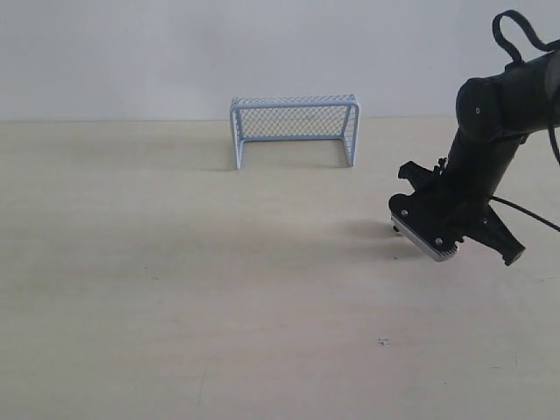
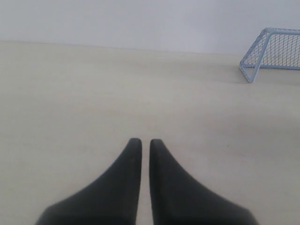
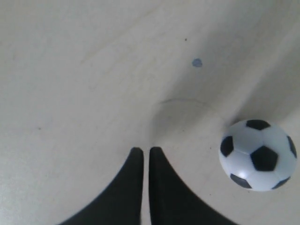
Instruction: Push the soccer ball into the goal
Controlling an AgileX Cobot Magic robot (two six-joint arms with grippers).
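Observation:
The soccer ball [image 3: 258, 154], white with black patches, rests on the table just beside my right gripper [image 3: 141, 150], a short gap away from its fingers. That gripper is shut with nothing in it. In the exterior view the right gripper [image 1: 512, 255] is low over the table at the right, and I cannot make out the ball there. The goal [image 1: 295, 107], a pale blue frame with mesh, stands at the back middle with its mouth facing the front. My left gripper [image 2: 141, 140] is shut and empty over bare table, with the goal [image 2: 257, 61] far off to one side.
The pale wooden table [image 1: 175, 289] ends at a white wall [image 1: 131, 52] just behind the goal. A small blue-grey spot [image 3: 197, 62] marks the table ahead of the right gripper. A black cable [image 1: 529, 213] trails from the right arm.

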